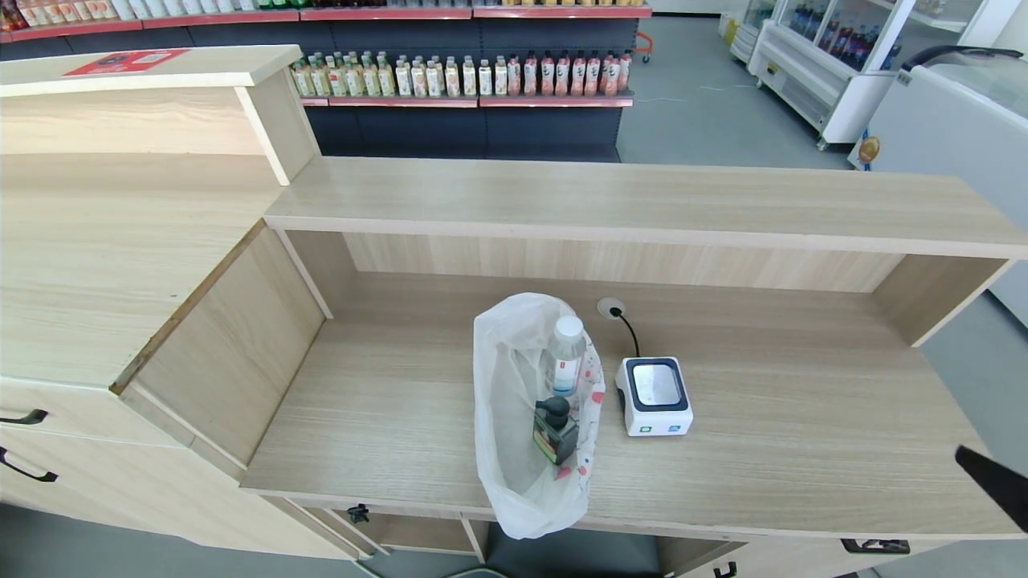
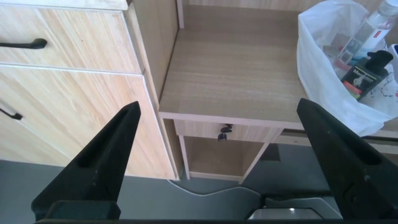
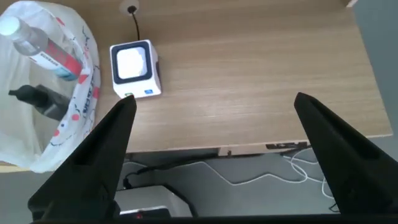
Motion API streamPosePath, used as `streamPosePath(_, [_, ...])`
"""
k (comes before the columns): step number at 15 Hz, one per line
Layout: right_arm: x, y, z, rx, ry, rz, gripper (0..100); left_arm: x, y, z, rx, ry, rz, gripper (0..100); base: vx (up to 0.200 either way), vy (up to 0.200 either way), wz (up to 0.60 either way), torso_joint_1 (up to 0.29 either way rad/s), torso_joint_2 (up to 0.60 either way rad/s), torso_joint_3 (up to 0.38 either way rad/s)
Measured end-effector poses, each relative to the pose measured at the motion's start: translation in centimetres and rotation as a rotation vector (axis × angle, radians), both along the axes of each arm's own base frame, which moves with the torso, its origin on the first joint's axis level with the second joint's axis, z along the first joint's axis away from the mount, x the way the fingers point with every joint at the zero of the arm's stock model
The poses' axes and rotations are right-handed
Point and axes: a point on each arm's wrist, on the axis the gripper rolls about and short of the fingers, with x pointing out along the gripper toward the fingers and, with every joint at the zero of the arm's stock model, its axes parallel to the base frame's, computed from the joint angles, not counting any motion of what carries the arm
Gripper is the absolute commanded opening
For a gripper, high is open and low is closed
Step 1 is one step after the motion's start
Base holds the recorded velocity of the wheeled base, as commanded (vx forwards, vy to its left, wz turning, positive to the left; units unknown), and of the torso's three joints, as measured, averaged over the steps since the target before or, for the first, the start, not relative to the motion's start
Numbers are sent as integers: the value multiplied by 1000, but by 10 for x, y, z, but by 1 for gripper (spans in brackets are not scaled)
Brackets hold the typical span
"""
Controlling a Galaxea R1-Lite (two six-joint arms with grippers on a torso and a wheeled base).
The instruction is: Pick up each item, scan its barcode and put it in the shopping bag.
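Head view: the white plastic shopping bag (image 1: pixel 499 385) stands open at lower centre, near the front edge of the wooden counter (image 1: pixel 803 433), with its bottom sagging just over that edge. Inside it, a clear water bottle (image 1: pixel 565 353) with a white cap leans at the far side, and a dark pump bottle (image 1: pixel 554 429) sits in front of it, nearer the bag's mouth. Just right of the bag is the white barcode scanner (image 1: pixel 654 395), its cable (image 1: pixel 628 329) running to a hole in the counter behind. The left gripper (image 2: pixel 219 106) and the right gripper (image 3: pixel 214 98) both have their fingers spread wide, holding nothing, in front of the counter. With both items bagged, the task looks about done; a clean finish calls for moving the arms clear of the thin overhanging plastic and the scanner.
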Motion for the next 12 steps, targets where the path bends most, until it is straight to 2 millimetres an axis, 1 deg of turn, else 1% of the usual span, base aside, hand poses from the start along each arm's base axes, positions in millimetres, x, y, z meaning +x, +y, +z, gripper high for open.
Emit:
streamPosePath(1, [-16,-1,-12,-12,-20,-6,100,0,0,0,0,0,0,100,0,0,0,0,0,0])
streamPosePath(3, [-47,-2,-45,-41,-13,-14,100,0,0,0,0,0,0,100,0,0,0,0,0,0])
streamPosePath(5, [-66,-2,-67,-55,-31,-7,100,0,0,0,0,0,0,100,0,0,0,0,0,0])
streamPosePath(6, [-71,-2,-73,-56,-70,6,100,0,0,0,0,0,0,100,0,0,0,0,0,0])
streamPosePath(9, [-78,-2,-78,-40,-153,28,100,0,0,0,0,0,0,100,0,0,0,0,0,0])
streamPosePath(12, [-83,0,-85,-78,-164,97,100,0,0,0,0,0,0,100,0,0,0,0,0,0])
